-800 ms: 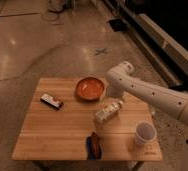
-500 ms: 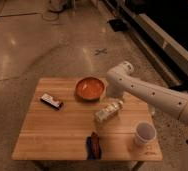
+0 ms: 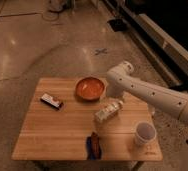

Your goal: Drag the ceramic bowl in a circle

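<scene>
The ceramic bowl is round, shallow and orange-red with a darker rim. It sits at the back middle of the wooden table. My white arm reaches in from the right and bends down at the table's back right. The gripper hangs just right of the bowl's rim, close to it; whether it touches the bowl does not show.
A small bottle lies on its side just in front of the gripper. A white paper cup stands at the front right. A black and white snack bar lies at the left. A dark packet lies at the front edge.
</scene>
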`<control>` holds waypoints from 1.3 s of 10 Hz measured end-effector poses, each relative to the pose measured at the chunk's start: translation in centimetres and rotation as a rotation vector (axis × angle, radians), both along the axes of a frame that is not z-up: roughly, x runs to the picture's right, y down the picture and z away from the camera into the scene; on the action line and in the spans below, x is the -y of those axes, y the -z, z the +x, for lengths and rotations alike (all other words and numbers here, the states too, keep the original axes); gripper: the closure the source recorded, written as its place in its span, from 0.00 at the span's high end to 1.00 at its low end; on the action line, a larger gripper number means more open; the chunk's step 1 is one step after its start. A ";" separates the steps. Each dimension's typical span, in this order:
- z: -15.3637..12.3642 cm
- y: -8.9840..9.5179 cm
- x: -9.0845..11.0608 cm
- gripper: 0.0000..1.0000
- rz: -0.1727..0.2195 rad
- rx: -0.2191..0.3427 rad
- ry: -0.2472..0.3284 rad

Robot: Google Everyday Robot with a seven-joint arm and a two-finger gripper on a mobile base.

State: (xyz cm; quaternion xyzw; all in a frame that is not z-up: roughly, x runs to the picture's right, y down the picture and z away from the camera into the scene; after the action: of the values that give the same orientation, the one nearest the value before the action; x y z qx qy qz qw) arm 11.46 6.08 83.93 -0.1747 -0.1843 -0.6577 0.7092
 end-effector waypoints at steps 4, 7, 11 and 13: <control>0.0 0.0 0.0 0.80 0.000 0.000 0.000; 0.0 0.0 0.0 0.80 0.000 0.000 0.000; 0.0 0.0 0.0 0.80 0.000 0.000 0.000; -0.1 -0.5 0.6 0.80 0.008 0.003 0.004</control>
State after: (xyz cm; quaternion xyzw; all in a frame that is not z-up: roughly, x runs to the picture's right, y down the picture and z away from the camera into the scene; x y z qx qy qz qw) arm 11.35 5.51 84.44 -0.1713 -0.1826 -0.6601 0.7083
